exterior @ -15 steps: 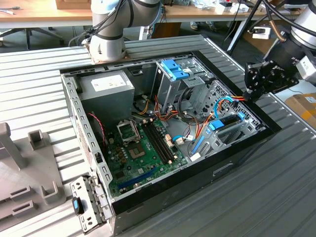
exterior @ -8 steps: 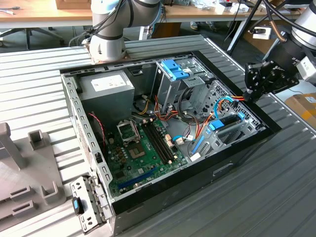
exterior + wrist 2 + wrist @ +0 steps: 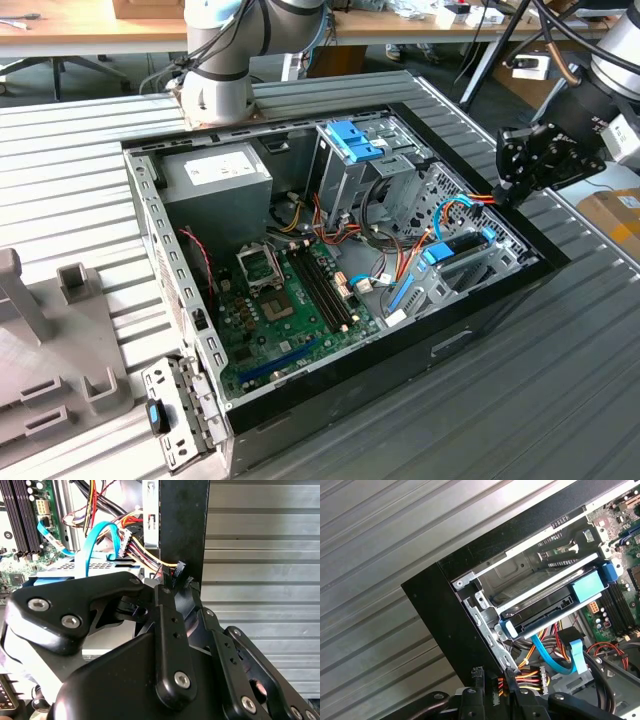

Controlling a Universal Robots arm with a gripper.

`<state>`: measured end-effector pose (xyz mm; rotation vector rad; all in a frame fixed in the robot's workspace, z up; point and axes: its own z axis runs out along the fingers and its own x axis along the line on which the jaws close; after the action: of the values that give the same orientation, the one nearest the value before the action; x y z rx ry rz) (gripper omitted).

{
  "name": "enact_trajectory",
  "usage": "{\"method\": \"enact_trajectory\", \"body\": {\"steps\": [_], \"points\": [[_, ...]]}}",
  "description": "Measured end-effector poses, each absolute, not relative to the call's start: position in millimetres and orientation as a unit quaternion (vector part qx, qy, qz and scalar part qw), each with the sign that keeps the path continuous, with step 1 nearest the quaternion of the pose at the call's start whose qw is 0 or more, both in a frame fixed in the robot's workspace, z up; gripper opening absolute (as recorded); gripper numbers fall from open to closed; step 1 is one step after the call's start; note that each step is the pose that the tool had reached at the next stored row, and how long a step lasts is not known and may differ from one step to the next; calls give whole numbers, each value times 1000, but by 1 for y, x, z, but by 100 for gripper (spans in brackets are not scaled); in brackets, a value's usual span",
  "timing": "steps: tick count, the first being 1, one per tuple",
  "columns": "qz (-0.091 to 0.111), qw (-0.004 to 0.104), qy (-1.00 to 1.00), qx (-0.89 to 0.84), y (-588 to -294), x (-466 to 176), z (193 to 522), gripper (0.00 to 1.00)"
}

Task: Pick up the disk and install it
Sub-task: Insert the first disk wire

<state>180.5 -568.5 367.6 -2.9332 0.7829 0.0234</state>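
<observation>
**Disk sitting in its bay, pincer holding a cable connector at the case's rim**

At the exterior view's left I am seeing a grey plastic fixture (image 3: 40,330) lying on the ribbed metal surface (image 3: 560,400). Next to it the open computer case (image 3: 340,395) is lying flat, with the arm's base (image 3: 215,90) standing behind it. Inside, the green motherboard (image 3: 290,300) is taking the middle. A tall grey cage (image 3: 345,185) topped by a blue latch (image 3: 352,140) is rising beyond it.

Further toward the exterior view's right, the disk (image 3: 462,245) is resting in a bay against the case's wall, with blue tabs at both ends. In the first wrist view the disk (image 3: 550,611) is sitting between the bay's metal rails, with a blue cable (image 3: 547,655) curling just beside it.

The pincer (image 3: 500,192) is hanging close over that wall's rim, apart from the disk. Whether it is touching the rim I cannot tell. Its fingertips (image 3: 477,672) are standing a little apart and gripping a cable connector.
</observation>
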Motion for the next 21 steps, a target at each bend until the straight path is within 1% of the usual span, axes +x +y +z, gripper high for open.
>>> {"method": "enact_trajectory", "body": {"steps": [4,5,6,21], "points": [[8,53,258,-965,-568,181,368,29],[8,53,258,-965,-568,181,368,27],[8,53,258,-965,-568,181,368,20],[8,53,258,-965,-568,181,367,20]]}}
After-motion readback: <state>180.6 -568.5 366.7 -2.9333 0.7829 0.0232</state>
